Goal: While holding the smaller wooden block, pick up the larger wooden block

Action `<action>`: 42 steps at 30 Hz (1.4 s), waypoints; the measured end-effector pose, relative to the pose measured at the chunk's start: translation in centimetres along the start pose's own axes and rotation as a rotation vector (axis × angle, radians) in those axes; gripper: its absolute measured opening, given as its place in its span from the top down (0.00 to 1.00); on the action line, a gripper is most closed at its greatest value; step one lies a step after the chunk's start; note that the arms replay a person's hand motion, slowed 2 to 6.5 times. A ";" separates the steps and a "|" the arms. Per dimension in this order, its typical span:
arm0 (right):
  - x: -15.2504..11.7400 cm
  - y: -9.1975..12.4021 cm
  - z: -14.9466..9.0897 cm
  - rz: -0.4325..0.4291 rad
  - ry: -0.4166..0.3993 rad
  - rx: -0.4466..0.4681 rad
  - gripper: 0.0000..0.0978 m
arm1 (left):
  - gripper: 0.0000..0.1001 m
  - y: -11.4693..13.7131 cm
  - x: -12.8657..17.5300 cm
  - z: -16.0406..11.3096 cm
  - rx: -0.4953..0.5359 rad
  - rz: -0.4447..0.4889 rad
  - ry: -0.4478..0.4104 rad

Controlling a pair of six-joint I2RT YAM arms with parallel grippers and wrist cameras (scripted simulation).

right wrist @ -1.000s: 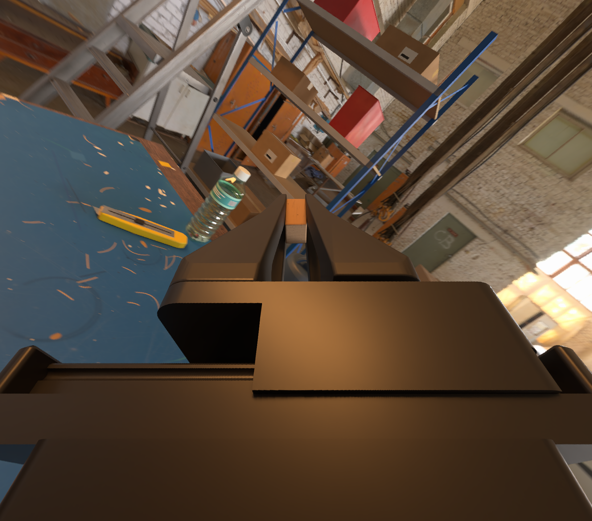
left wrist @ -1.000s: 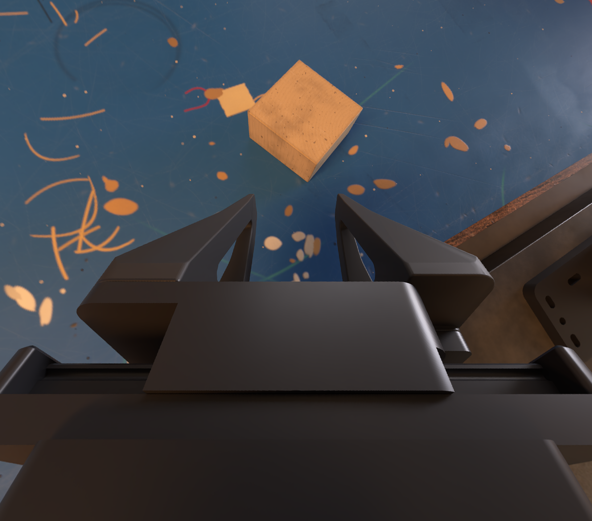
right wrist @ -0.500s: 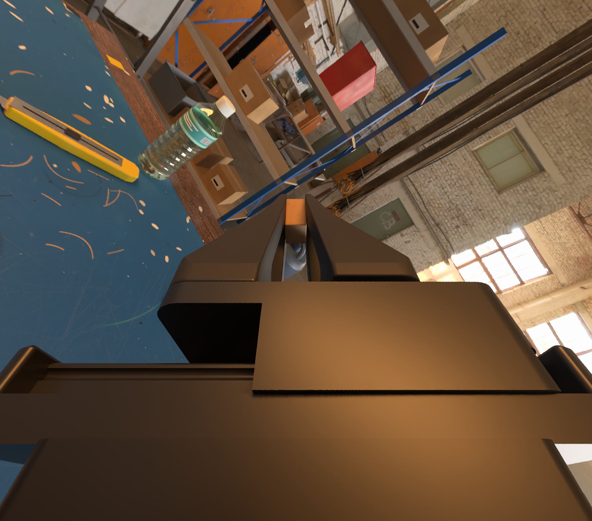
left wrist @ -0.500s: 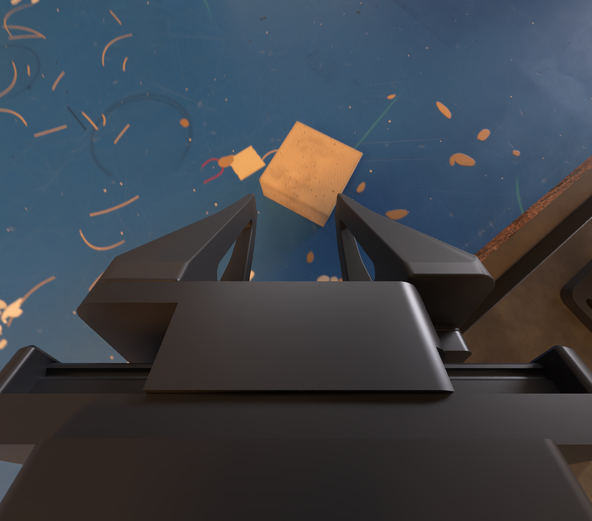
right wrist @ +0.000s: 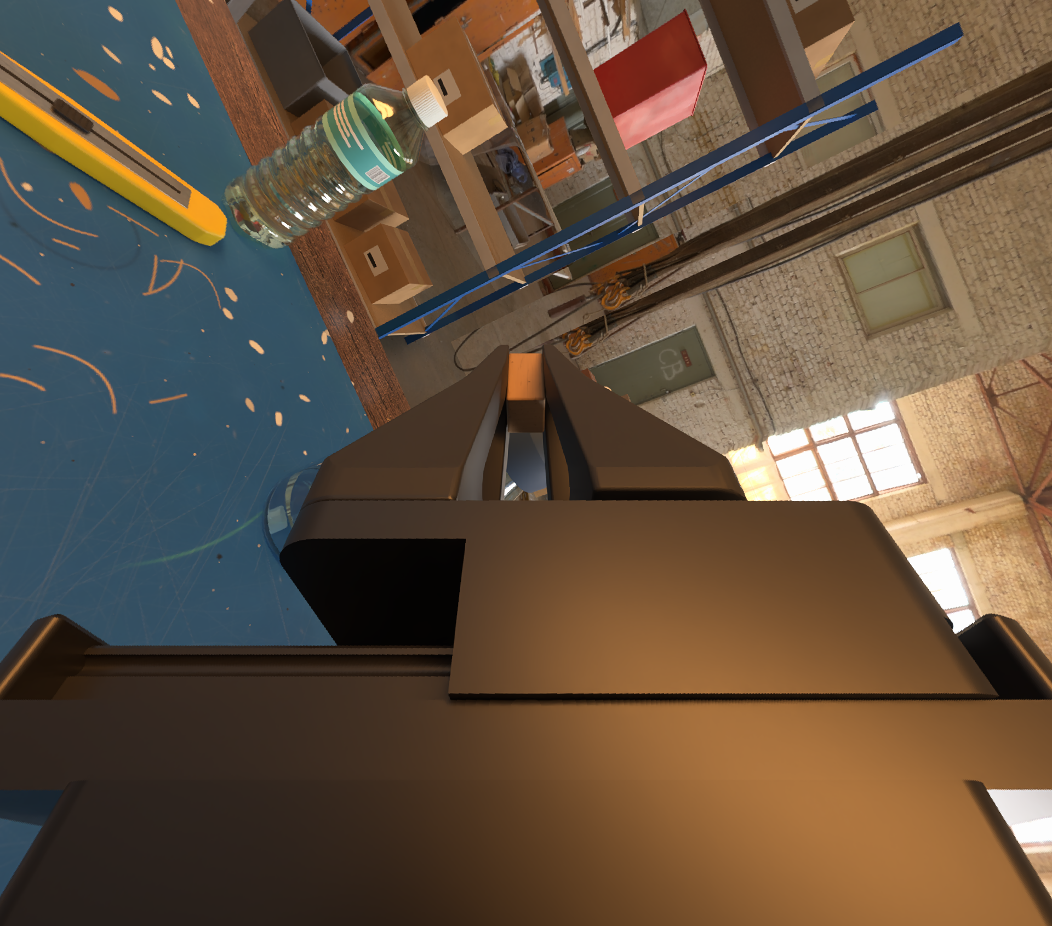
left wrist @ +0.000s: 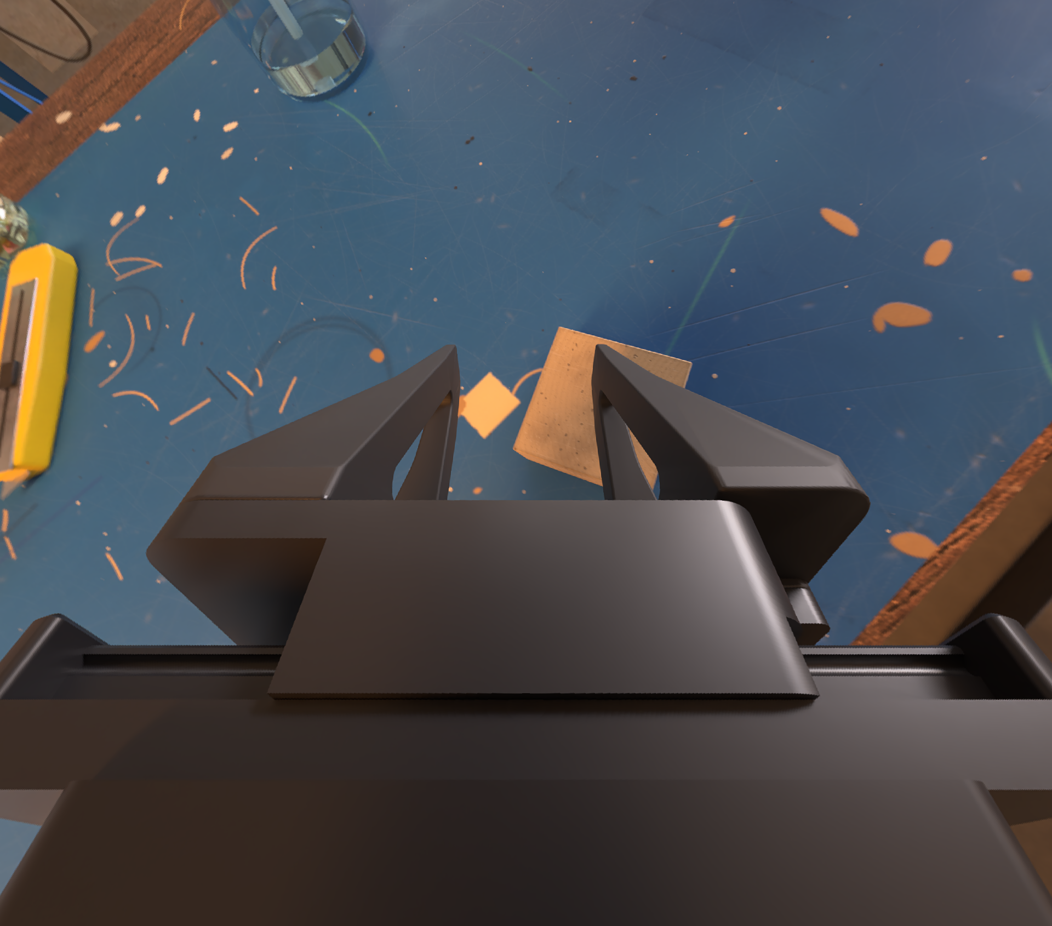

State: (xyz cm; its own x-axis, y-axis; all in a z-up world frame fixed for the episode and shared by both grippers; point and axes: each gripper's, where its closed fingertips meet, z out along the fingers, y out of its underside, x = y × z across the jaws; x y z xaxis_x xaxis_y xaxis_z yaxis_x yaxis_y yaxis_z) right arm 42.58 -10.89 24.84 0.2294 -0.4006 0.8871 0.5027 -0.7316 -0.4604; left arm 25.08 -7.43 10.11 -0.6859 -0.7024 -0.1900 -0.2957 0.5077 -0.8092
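In the left wrist view the larger wooden block lies on the blue table, partly hidden behind my left gripper's right finger. My left gripper is open and empty above the table, with the block's left part showing in the gap between the fingers. In the right wrist view my right gripper is shut on the smaller wooden block, held up in the air beyond the table's edge.
A tall clear glass stands at the table's far left. A yellow utility knife lies at the left, also in the right wrist view, next to a clear water bottle. The table's brown edge runs at the right.
My left gripper has moved forward over the table, so the larger block now sits low between the fingers. My right gripper has turned with the smaller block still in it.
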 end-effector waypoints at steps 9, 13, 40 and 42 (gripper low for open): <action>2.3 0.5 0.5 0.009 0.048 -0.014 0.90 | 0.55 -0.9 -1.7 1.1 -0.015 0.147 -0.022; 4.7 0.8 -0.1 0.026 0.088 -0.014 0.90 | 0.53 -1.1 -2.5 1.0 -0.003 0.187 -0.001; 11.8 0.4 -5.9 0.379 0.117 0.127 0.90 | 0.39 2.6 -3.3 2.0 -0.095 0.926 0.149; 11.9 0.2 -6.5 0.381 0.115 0.132 0.90 | 0.37 3.0 -3.2 2.2 -0.108 0.980 0.161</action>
State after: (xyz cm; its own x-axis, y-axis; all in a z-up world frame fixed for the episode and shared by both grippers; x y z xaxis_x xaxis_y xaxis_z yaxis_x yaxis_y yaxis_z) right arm 40.04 -19.37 35.12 0.3290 -0.6930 0.6414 0.5043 -0.4453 -0.7398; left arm 27.85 -4.74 7.07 -0.7391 0.1224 -0.6624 0.3950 0.8753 -0.2790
